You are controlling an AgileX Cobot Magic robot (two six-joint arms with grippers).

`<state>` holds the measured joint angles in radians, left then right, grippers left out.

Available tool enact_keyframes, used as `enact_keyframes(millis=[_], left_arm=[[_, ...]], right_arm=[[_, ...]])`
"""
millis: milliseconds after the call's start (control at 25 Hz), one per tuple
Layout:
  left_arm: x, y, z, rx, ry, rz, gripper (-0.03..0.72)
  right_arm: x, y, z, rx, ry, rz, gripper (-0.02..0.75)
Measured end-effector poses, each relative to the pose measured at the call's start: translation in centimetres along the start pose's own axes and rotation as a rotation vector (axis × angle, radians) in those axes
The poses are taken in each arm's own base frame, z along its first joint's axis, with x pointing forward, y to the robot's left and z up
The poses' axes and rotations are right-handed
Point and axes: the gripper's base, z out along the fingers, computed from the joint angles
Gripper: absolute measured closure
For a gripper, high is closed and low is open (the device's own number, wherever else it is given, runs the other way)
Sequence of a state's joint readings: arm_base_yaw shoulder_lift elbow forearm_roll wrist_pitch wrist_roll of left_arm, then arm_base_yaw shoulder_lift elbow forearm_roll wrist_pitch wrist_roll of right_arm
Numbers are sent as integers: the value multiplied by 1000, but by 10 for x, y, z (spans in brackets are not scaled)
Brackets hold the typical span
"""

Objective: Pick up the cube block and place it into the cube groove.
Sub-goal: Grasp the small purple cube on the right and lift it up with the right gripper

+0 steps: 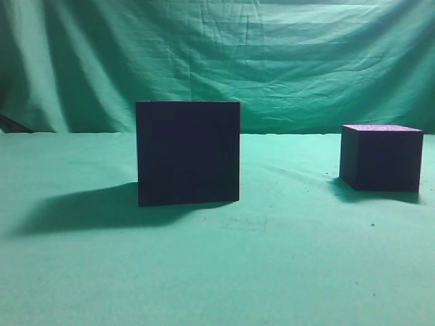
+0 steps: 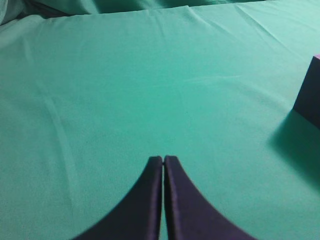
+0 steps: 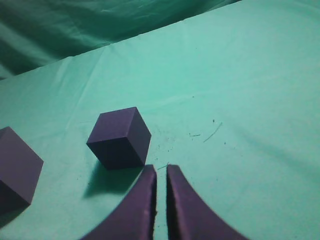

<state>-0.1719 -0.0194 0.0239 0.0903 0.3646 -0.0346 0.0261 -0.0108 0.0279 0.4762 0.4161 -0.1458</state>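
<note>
Two dark boxes on the green cloth [image 1: 224,272], well apart. In the exterior view: big box [image 1: 188,153] left of centre, small cube block [image 1: 382,157] far off at its 3 o'clock, purple top just showing. No view into the cube groove from here; top of the big box seen edge-on, recess hidden.

From the right wrist camera: cube block [image 3: 120,137] sitting near the right gripper [image 3: 161,172], at about 11 o'clock from the fingertips, one corner turned toward the camera, so faces skewed against the line of the jaws. Big box [image 3: 17,170] further out at roughly 9 o'clock. Right fingers drawn almost together, only a thin slit between, nothing held.

From the left wrist camera: left gripper [image 2: 163,160] with tips pressed together, empty, over bare cloth. Only a dark box edge [image 2: 310,95] at 2 o'clock, with a trace of purple at its top, probably the big box, though too little in view to be sure.

Likely verdict: right arm nearer and better placed for the pick. Needs jaws spread first, then a short shift up-left with a wrist turn to square the fingers to two opposite faces. Afterwards, a carry leftward to the big box.
</note>
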Motion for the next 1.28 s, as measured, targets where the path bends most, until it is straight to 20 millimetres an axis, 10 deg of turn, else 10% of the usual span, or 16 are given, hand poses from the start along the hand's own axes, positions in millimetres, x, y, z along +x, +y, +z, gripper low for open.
enact_keyframes(millis=[920,1280], left_arm=[[0,0,0,0,0,0,688],[0,0,0,0,0,0,688]], right_arm=[[0,0,0,0,0,0,680],[-31,-4,-5,30,-345,83,680]])
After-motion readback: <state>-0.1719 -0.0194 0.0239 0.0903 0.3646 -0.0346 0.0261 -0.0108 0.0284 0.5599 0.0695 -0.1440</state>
